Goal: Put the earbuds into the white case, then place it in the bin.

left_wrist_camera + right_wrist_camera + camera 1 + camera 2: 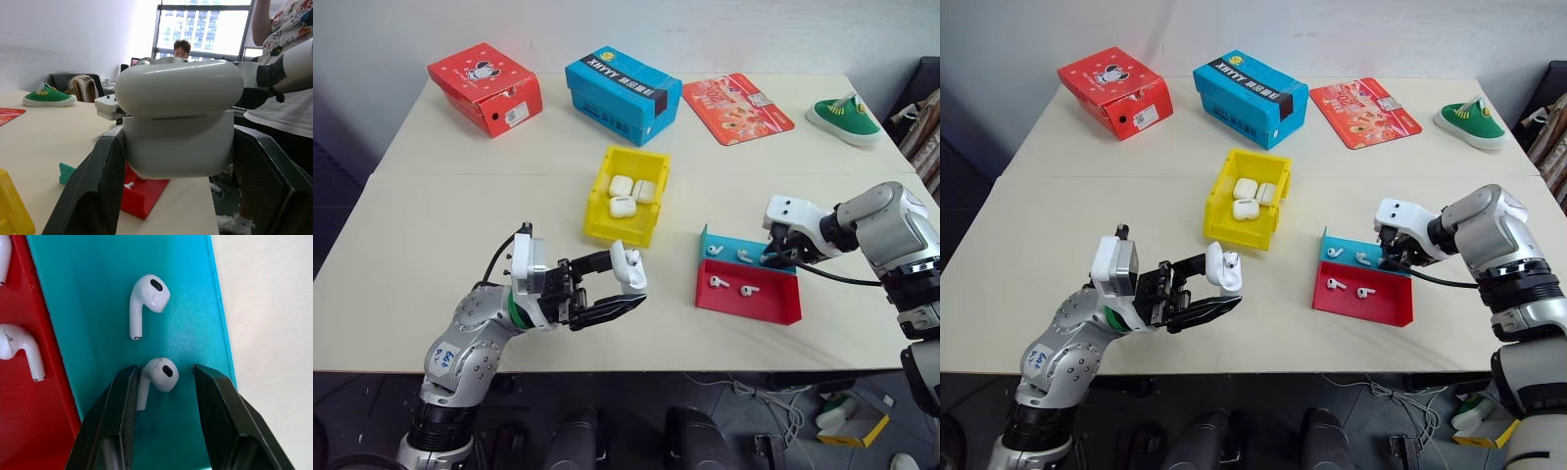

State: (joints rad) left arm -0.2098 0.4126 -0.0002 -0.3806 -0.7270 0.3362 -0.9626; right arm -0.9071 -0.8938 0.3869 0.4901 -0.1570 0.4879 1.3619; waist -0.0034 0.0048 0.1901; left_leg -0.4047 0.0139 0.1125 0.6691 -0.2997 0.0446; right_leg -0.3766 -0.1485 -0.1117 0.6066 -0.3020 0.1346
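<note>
My left gripper [623, 286] is shut on the white case [628, 267], held upright above the table's front with its lid hinged open; the case [178, 127] looms large between the fingers in the left wrist view. My right gripper [165, 368] reaches down into the blue tray [98, 293], jaws open, straddling one earbud [159, 377]; one finger [120, 416] touches its stem and a gap shows at the other. A second earbud [146, 298] lies just beyond it. Two more earbuds [719, 282] lie in the red tray [759, 305]. The yellow bin [598, 201] holds three white cases.
At the table's back stand a red shoebox [486, 86], a blue shoebox [622, 93], a flat red card [736, 108] and a green shoe [844, 117]. One person [182, 48] sits and another [288, 29] stands beyond the table's right side.
</note>
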